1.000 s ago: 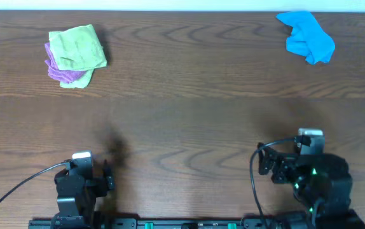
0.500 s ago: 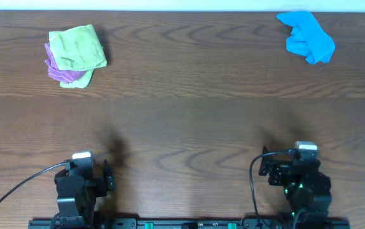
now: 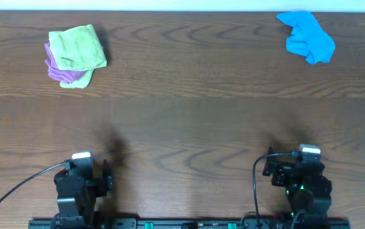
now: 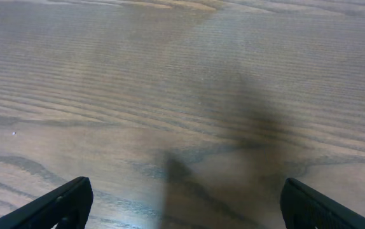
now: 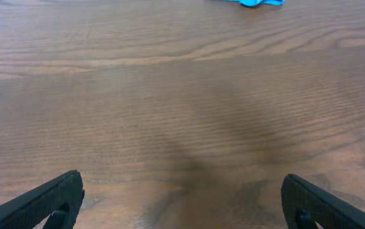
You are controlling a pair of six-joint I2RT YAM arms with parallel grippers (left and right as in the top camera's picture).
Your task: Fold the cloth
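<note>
Lying at the far left of the table [image 3: 189, 83], the cloth [image 3: 77, 46] is a lime-green, roughly square bundle on top of a small pile. Its right edge is rounded and its near edge is slightly ragged. A purple cloth [image 3: 60, 71] pokes out from under its left and near sides. A paler green strip [image 3: 82, 79] shows at the pile's near right corner. The pile lies close to the table's far edge and well in from the left edge.

A wide stretch of bare wood runs from the pile across to the far right corner. A crumpled blue cloth [image 3: 306, 37] lies there, almost touching the far edge.

Both arms sit at the near edge, well apart from either cloth, with open wood between them. The left gripper [image 4: 185, 198] is spread wide, one fingertip in each lower corner of its wrist view, with only wood grain and shadow between them. The right gripper [image 5: 182, 194] is spread just as wide and grips nothing. A sliver of the blue cloth shows at the top edge of its view.
</note>
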